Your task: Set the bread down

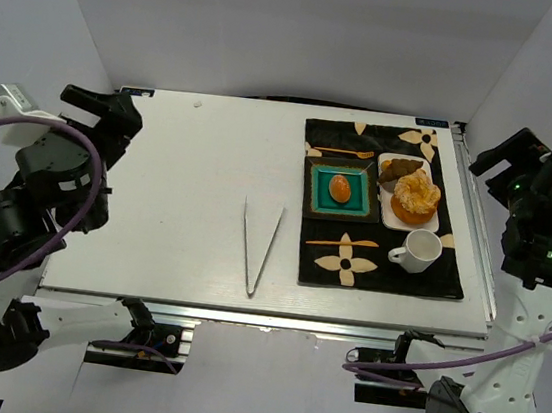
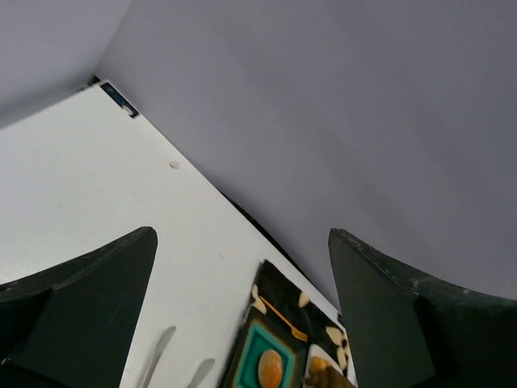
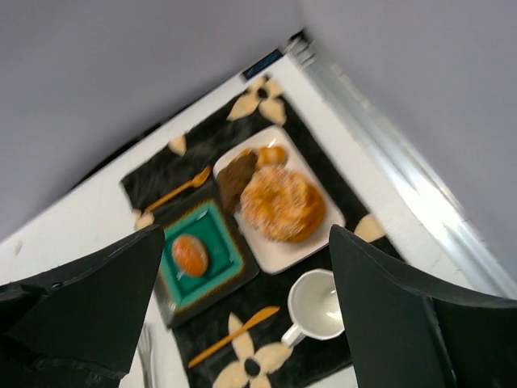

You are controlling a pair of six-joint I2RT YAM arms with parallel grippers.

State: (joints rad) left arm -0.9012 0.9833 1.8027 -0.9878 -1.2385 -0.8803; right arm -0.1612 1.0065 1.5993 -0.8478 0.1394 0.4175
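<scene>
The bread (image 1: pixel 340 187) is a small glossy orange-brown oval roll. It lies in the middle of a square teal plate (image 1: pixel 319 200) on a black flowered placemat (image 1: pixel 444 278) at the right of the table. It also shows in the left wrist view (image 2: pixel 271 368) and in the right wrist view (image 3: pixel 191 254). My left gripper (image 1: pixel 116 111) is open and empty, raised at the far left, well away from the bread; its wrist view shows the jaws wide apart (image 2: pixel 241 234). My right gripper (image 1: pixel 499 153) is open and empty, raised off the table's right edge (image 3: pixel 246 233).
A white plate (image 1: pixel 394 217) next to the teal plate holds a large swirled golden pastry (image 1: pixel 416 196) and a dark brown flat piece (image 1: pixel 398 171). A white mug (image 1: pixel 417 250), an orange fork (image 1: pixel 343 152) and an orange knife (image 1: pixel 340 243) lie on the mat. Metal tongs (image 1: pixel 258 245) lie at mid-table.
</scene>
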